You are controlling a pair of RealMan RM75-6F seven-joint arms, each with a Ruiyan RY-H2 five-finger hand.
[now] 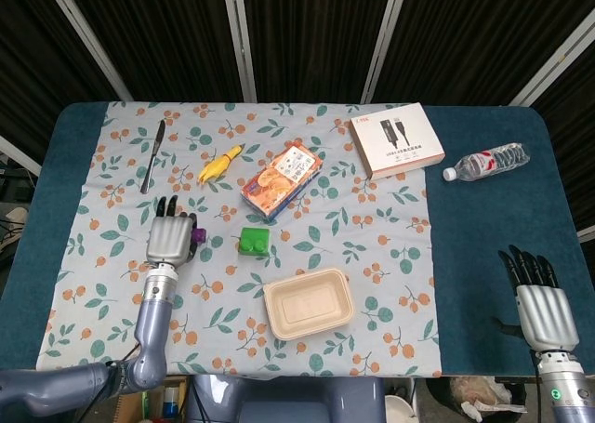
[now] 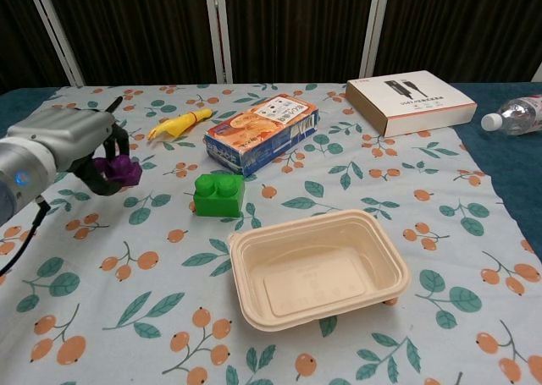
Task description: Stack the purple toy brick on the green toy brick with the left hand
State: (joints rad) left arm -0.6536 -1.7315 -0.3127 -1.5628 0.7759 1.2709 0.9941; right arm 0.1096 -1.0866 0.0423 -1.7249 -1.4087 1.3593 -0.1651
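My left hand (image 1: pixel 172 239) (image 2: pixel 74 146) holds the purple toy brick (image 2: pixel 121 170) (image 1: pixel 196 237) lifted above the floral cloth, left of the green toy brick (image 1: pixel 254 242) (image 2: pixel 218 194). The purple brick peeks out from under the fingers at the hand's right side. The green brick stands on the cloth, apart from the hand, with two studs on top. My right hand (image 1: pixel 536 297) hangs at the lower right over the blue table edge, fingers straight and holding nothing; the chest view does not show it.
A beige empty food tray (image 1: pixel 308 302) (image 2: pixel 316 266) lies in front of the green brick. An orange snack box (image 1: pixel 282 178) (image 2: pixel 261 134) and a yellow toy (image 1: pixel 220 164) lie behind it. A knife, white box (image 1: pixel 396 139) and water bottle (image 1: pixel 485 161) lie farther off.
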